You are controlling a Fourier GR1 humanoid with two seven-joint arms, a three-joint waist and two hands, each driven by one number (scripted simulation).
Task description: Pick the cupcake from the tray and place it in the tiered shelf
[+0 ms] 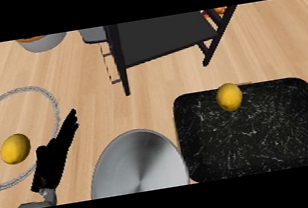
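A yellow cupcake point(230, 96) sits near the far edge of the black speckled tray point(266, 133) at the right. The dark tiered shelf point(157, 37) stands at the back centre, its lower tier bare. My left hand point(53, 157) shows at the lower left, fingers straight and pointing away, open and holding nothing. It rests beside a grey ring-shaped plate. My right hand is out of the picture.
A second yellow object point(15, 148) lies on the grey-rimmed plate point(44, 95) at the left. A large metal bowl point(138, 164) stands at the front centre. A grey bowl point(42, 41) with something orange sits at the back left.
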